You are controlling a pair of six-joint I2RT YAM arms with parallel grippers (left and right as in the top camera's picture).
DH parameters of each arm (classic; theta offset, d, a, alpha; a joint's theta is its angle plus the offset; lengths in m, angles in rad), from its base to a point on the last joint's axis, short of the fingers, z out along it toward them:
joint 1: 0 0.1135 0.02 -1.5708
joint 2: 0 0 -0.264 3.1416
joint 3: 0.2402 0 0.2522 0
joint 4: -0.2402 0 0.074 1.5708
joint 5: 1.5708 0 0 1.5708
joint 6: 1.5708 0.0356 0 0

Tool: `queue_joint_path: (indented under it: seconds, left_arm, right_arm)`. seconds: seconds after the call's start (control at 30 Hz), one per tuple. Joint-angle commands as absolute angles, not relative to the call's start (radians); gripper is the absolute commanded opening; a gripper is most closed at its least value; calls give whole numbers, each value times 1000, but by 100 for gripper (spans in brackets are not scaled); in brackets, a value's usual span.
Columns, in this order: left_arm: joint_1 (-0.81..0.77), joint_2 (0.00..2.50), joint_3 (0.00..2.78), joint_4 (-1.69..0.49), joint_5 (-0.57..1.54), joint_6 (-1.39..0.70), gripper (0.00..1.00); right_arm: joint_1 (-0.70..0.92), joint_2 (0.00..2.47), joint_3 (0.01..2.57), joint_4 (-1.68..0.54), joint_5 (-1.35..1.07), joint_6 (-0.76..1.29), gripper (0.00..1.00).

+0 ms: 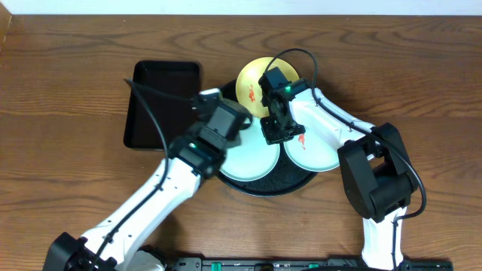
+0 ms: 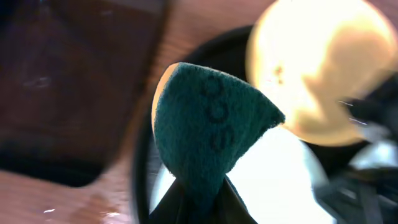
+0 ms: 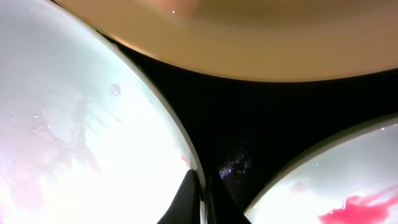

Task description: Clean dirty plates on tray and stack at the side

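Observation:
The round black tray (image 1: pixel 275 187) holds a yellow plate (image 1: pixel 252 84) at the back with a small red-orange smear, a left mint-green plate (image 1: pixel 248 165) and a right mint-green plate (image 1: pixel 316 154) with a red smear. My left gripper (image 1: pixel 232 124) is shut on a dark green scouring sponge (image 2: pixel 211 124), held above the left mint plate (image 2: pixel 280 180). My right gripper (image 3: pixel 202 193) is shut on that plate's rim (image 3: pixel 93 124), one finger on each side. That plate shows faint pink streaks. The right wrist view also shows the yellow plate (image 3: pixel 249 37) and the smeared plate (image 3: pixel 348 186).
A smaller rectangular black tray (image 1: pixel 162 102) lies left of the round tray, also in the left wrist view (image 2: pixel 68 93). Bare wood-grain tabletop (image 1: pixel 68 90) spreads to the left and the right (image 1: pixel 437 98). The right arm's elbow is beside the tray's right edge.

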State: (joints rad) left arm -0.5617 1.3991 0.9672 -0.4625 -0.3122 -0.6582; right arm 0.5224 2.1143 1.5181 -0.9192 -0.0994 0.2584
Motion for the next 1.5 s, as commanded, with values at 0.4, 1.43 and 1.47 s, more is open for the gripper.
queue_joint_path:
  seconds: [0.4, 1.43, 1.47]
  left_arm:
    - [-297, 1398, 963, -599, -273, -757, 8]
    - [-245, 1422, 963, -586, -354, -753, 8]
    - [-245, 1422, 963, -584, -351, -753, 8]
  right_arm:
    - [525, 2094, 1526, -935, -110, 253, 1]
    - [552, 1724, 1526, -953, 335, 94, 1]
    - [561, 1721, 1526, -950, 373, 82, 1]
